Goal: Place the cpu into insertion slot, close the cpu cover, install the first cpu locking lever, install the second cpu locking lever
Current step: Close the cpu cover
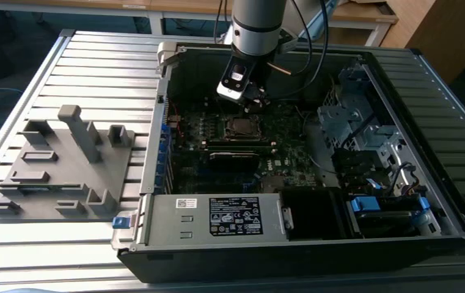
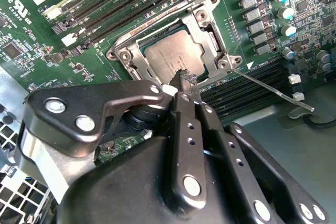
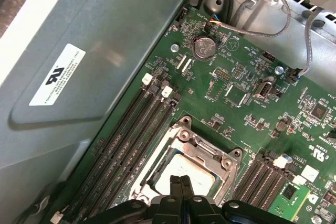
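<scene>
Your gripper (image 2: 184, 77) is pinched fully shut with nothing in it. Its tips sit right at the near edge of the cpu (image 2: 170, 51), which lies flat in the socket near the middle of the board (image 2: 31, 30). The cover (image 2: 210, 38) looks folded down around the cpu. One lever (image 2: 273, 90) juts free from the socket's corner, its long axis slanting out past the board's edge, just beside your tips.

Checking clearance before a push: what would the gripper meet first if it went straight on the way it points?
Probably the cpu, near its edge beside the cover; the gripper hangs just above, depth unclear.
</scene>
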You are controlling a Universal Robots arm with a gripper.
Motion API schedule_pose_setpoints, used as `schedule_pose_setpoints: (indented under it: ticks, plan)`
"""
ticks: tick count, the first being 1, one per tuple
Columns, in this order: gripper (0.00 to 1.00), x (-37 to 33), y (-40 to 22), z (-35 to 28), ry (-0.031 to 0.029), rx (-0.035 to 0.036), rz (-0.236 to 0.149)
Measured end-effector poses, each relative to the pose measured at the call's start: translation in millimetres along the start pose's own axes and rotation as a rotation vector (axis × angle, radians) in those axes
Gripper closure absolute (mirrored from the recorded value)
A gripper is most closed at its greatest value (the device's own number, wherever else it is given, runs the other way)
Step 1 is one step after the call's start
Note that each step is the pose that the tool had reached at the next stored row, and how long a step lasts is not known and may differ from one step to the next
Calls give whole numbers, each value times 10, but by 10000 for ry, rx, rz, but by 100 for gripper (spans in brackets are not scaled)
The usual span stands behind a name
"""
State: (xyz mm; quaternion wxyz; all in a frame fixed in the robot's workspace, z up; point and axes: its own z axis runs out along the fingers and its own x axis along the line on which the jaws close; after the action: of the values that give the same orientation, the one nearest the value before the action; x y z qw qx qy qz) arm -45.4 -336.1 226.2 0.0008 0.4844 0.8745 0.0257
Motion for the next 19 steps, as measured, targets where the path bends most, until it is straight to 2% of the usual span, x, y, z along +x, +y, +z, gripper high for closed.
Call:
schedule_pose_setpoints:
  ticks: [12,19]
  plan:
    - [89,0,0,0,2,1,-38]
    - [89,0,0,1,27,13,-583]
